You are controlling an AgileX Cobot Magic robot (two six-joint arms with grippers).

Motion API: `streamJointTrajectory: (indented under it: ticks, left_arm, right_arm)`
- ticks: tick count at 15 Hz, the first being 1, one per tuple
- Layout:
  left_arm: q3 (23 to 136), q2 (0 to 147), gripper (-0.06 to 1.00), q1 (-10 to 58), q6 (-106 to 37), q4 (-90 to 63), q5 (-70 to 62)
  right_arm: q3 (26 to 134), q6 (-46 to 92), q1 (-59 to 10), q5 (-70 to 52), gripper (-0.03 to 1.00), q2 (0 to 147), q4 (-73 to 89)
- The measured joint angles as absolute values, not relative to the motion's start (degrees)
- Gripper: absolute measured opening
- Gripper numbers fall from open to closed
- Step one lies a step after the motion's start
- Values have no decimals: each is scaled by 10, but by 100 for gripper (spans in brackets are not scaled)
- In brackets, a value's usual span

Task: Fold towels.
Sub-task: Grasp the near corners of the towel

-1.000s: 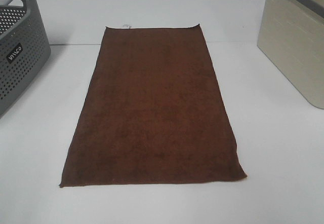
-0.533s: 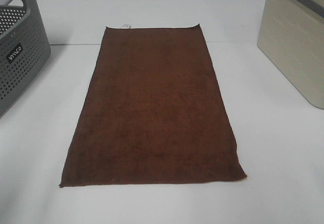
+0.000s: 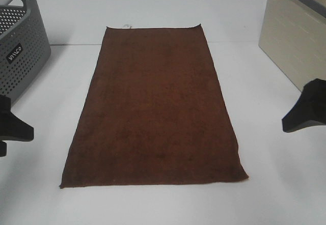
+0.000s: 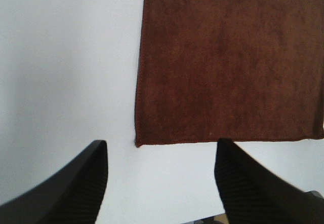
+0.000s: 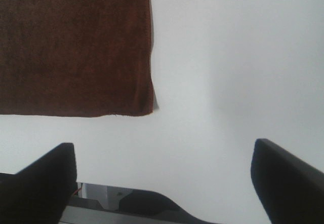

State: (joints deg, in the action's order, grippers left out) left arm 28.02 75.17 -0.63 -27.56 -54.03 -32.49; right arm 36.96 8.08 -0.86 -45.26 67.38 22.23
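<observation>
Reddish-brown terry cloth filled the middle of the scene: one towel (image 3: 155,108) lay flat and fully unfolded on a white table (image 3: 275,194), with a small white tag (image 3: 126,26) at its far short edge. A grey perforated basket (image 3: 23,52) stood well apart from the towel's far left corner, and a beige bin (image 3: 295,47) stood well apart from its far right corner. Nothing lay on the towel and nothing stood between it and the arms.

The left gripper (image 4: 161,155) hung over bare table just off the towel's near left corner, its jaws apart and holding nothing. The right gripper (image 5: 164,150) hung just off the towel's near right corner, its jaws spread very wide and also holding nothing. Neither touched the cloth.

From the high camera we saw only a dark tip of each gripper, cut off by the frame beside the towel's long edges. The basket and the bin were cut off too. The tag was too small to read, and some grey shapes below the right gripper were too blurred for us to name.

A second before, the high view had shown no grippers; both had since come in at the sides. The towel had not moved.
</observation>
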Motion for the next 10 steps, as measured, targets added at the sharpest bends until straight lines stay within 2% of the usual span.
streamJointTrajectory:
  ticks: [6,10]
  left_arm:
    - [315,963,59,-6,-524,-736,-312]
    - [345,1042,59,-6,-591,-795,-321]
  right_arm:
    - [370,254,-9,-373,87,857,389]
    - [371,356,-9,-345,86,942,483]
